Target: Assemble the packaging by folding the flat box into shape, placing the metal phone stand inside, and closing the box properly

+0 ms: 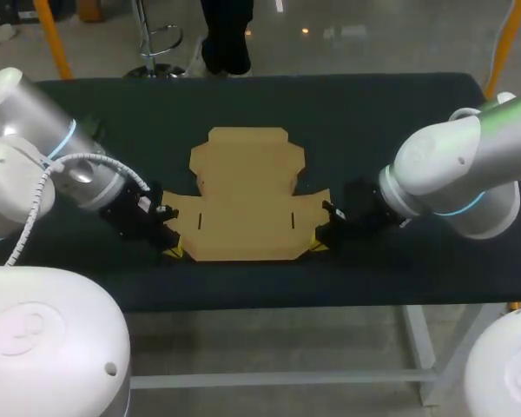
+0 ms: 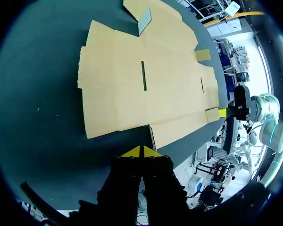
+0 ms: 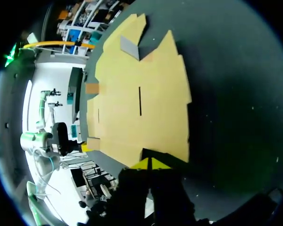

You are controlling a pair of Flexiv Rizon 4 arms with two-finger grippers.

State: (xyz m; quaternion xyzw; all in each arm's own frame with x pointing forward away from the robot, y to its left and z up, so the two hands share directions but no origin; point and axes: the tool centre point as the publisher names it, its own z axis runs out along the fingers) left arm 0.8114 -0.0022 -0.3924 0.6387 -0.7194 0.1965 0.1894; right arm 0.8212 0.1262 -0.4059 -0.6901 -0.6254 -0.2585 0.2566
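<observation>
Folding not started: flat box lies just ahead of left gripper and right gripper, both closed, though whether they pinch the card is unclear; next probably calls for raising the flaps.

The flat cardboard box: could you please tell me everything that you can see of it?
The flat cardboard box is plain brown card, unfolded, lying on the dark table. It has fold lines, two short slits and notched flaps at the far end. The left claw sits at its near left corner, the right claw at its near right corner, each with tips together; whether they pinch the card is unclear.
</observation>
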